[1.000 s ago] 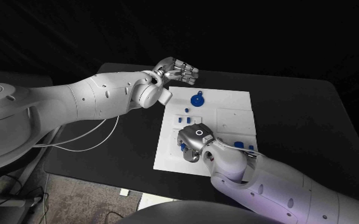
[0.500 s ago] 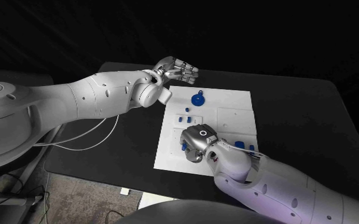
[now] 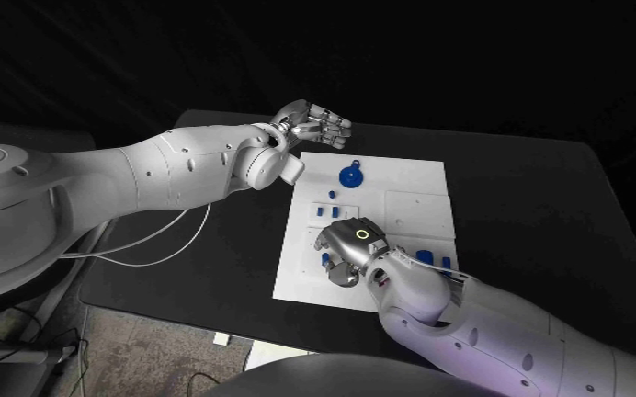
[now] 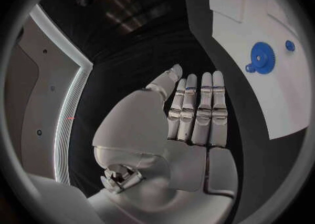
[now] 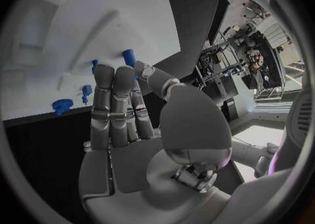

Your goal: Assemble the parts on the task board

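Observation:
The white task board [image 3: 414,202] lies in the middle of the black table. A blue gear [image 3: 350,176] stands near its far left corner, also seen as the blue gear [image 4: 262,57]. Small blue parts [image 3: 330,209] lie left of centre, and two more blue parts [image 3: 425,255] near the front. My left hand [image 3: 315,128] hovers off the board's far left corner, fingers straight and holding nothing [image 4: 197,113]. My right hand [image 3: 347,252] is low over the board's near left area. Its fingers [image 5: 115,103] are stretched out, tips beside a blue peg [image 5: 128,56]; I see nothing gripped.
A raised white square [image 3: 419,212] takes up the board's right middle. A white cable [image 3: 159,245] trails off the table's left edge under my left arm. Bare black table [image 3: 530,195] lies to the right of the board.
My right hand has crept slightly to the right over the near part of the board. The left hand and the parts have not moved.

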